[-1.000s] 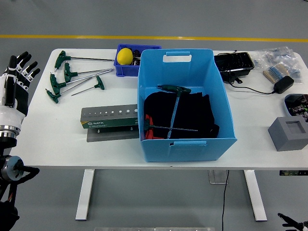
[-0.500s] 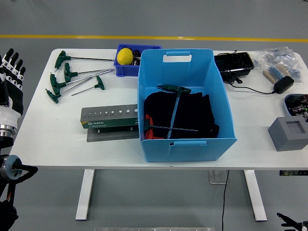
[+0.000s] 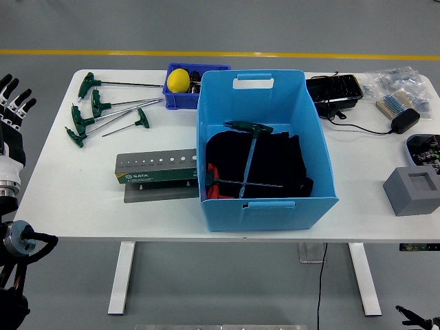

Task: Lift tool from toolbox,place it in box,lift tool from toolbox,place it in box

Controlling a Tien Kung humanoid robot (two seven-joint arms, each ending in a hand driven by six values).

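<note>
Two T-handle tools [image 3: 247,155] in blue box [image 3: 264,199]

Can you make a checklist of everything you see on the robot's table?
Surface: white table, mostly bare at the near left.
Job's things: two T-handle tools lie in the blue box on black cloth; five T-handle wrenches lie loose far left; grey tool holder beside the box.
Clutter: small blue bin with yellow ball, black tray, grey foam block, bagged parts.
Hands: left hand open, off the table's left edge; right off the table's front edge.
Cables: black charger cable.
Surroundings: grey floor, yellow line.
</note>
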